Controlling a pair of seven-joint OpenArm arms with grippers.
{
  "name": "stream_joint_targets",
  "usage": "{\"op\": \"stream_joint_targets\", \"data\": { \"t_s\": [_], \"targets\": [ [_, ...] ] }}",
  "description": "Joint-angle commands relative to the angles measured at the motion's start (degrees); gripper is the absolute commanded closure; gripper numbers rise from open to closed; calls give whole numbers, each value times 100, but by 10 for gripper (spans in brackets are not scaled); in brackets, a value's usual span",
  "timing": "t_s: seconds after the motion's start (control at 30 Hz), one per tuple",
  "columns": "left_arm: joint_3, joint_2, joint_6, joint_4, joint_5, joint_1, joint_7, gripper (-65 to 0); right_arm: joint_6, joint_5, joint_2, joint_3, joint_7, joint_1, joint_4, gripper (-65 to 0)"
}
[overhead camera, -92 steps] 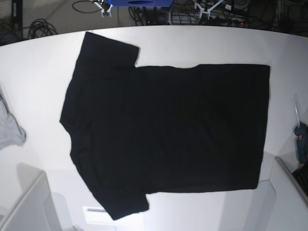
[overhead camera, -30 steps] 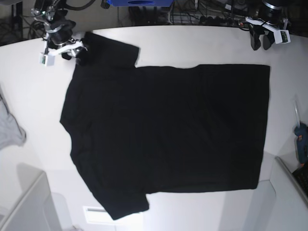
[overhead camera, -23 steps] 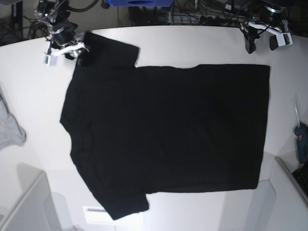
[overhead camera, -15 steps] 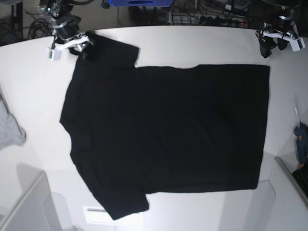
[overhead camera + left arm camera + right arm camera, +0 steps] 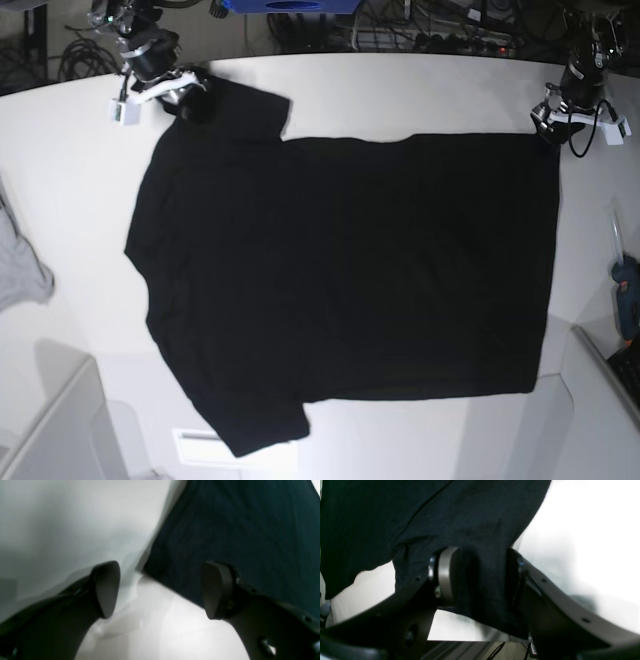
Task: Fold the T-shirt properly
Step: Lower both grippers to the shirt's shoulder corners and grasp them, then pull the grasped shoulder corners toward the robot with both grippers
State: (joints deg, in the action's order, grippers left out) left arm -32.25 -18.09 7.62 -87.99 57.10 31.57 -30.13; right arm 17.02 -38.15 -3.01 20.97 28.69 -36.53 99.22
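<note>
The black T-shirt [image 5: 350, 270] lies spread flat on the white table [image 5: 420, 90], plain side up, sleeves to the left of the base view. My right gripper [image 5: 186, 90] is at the far sleeve's outer corner. In the right wrist view the right gripper [image 5: 480, 580] is part open over the sleeve cloth [image 5: 382, 517], which shows between the fingers. My left gripper [image 5: 560, 125] is at the far hem corner. In the left wrist view the left gripper [image 5: 160, 590] is open, one finger over the T-shirt [image 5: 237, 530], the other over bare table.
A light grey cloth [image 5: 15, 270] hangs at the left table edge. A blue tool [image 5: 628, 300] lies at the right edge. Grey bins stand at the lower left [image 5: 50, 430] and lower right [image 5: 605, 385]. Cables lie behind the far edge.
My right gripper has moved over the far sleeve and is now part open. My left gripper has moved to the hem corner.
</note>
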Motion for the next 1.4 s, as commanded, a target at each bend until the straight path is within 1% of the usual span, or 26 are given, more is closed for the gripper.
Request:
{"op": "stream_joint_targets", "data": {
  "t_s": [0.0,0.33,0.53,0.57,0.6,0.63,0.67,0.7,0.77,0.8,0.87,0.9,1.0,1.13,1.23,1.37],
  "targets": [
    [-32,-42,-45,64,9,-6,-86,-479,-106,171,-3,-18,353,-78,-45,-264],
    [460,-33,-45,223,9,-340,-86,-479,-106,171,-3,-18,362,-70,-45,-263],
    [530,-24,-45,231,9,-375,-86,-471,-106,180,-3,-18,362,-70,-45,-261],
    [530,-24,-45,249,9,-384,-86,-448,-106,180,-3,-18,362,-70,-45,-261],
    [530,-24,-45,293,9,-384,-86,-411,-106,180,-3,-18,353,-70,-45,-258],
    [530,-24,-45,355,9,-392,-86,-355,-106,180,-3,-18,353,-70,-45,-257],
    [530,-24,-45,416,9,-436,-86,-286,-106,180,-3,-18,344,-70,-45,-254],
    [530,-24,-45,478,9,-472,-95,-207,-106,180,-3,-18,344,-70,-45,-237],
    [539,-24,-45,583,9,-515,-95,-53,-106,180,-3,-9,336,-35,-54,-167],
    [539,-24,-45,636,9,-533,-95,0,-106,180,-12,8,336,-8,-54,-126],
    [636,-42,-45,724,9,-551,-95,0,-106,180,-12,26,336,18,-98,-29],
    [698,-51,-45,724,9,-551,-95,0,-106,171,-12,26,336,18,-124,0],
    [865,-59,-45,671,9,-507,-95,0,-106,162,-12,43,336,80,-151,0],
    [873,-86,-45,442,9,-287,-95,0,-106,162,-3,52,336,53,-124,0],
    [909,-253,-45,47,9,-14,-95,0,-106,171,6,61,336,45,-107,0],
    [900,-332,-45,-410,9,355,-95,0,-106,180,6,483,380,36,-107,0]
  ]
}}
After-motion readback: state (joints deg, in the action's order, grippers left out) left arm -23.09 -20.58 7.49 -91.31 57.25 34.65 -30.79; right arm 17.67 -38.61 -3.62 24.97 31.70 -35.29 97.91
